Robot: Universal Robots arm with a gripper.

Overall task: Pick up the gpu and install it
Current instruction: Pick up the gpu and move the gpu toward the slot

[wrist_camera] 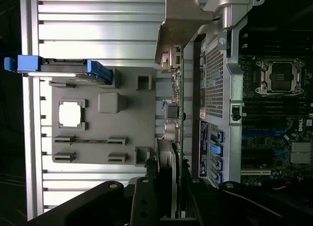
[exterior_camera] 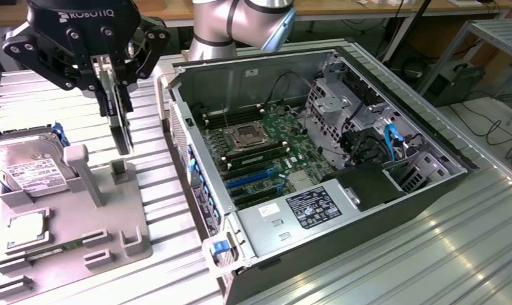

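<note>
The gpu (exterior_camera: pixel 119 124) hangs edge-on and upright, a thin dark card with a silver end bracket (wrist_camera: pixel 182 20) and a green board edge (wrist_camera: pixel 179 103). My gripper (exterior_camera: pixel 114 76) is shut on its upper edge, black fingers (wrist_camera: pixel 146 196) clamping both faces. The card is held in the air above the grey fixture plate (exterior_camera: pixel 112 222), over its far side, just to the exterior view's left of the open computer case (exterior_camera: pixel 324 159). The motherboard's blue expansion slots (exterior_camera: pixel 251 179) lie inside the case, apart from the card.
On the fixture plate sit a silver hard drive (exterior_camera: pixel 32 168) with blue rails, a square processor (exterior_camera: pixel 27 229) and a narrow green memory stick (exterior_camera: pixel 48 253). The case holds a power supply (exterior_camera: pixel 311 206), cables and a CPU socket (wrist_camera: pixel 281 77). A ribbed metal table (exterior_camera: pixel 408 254) lies underneath.
</note>
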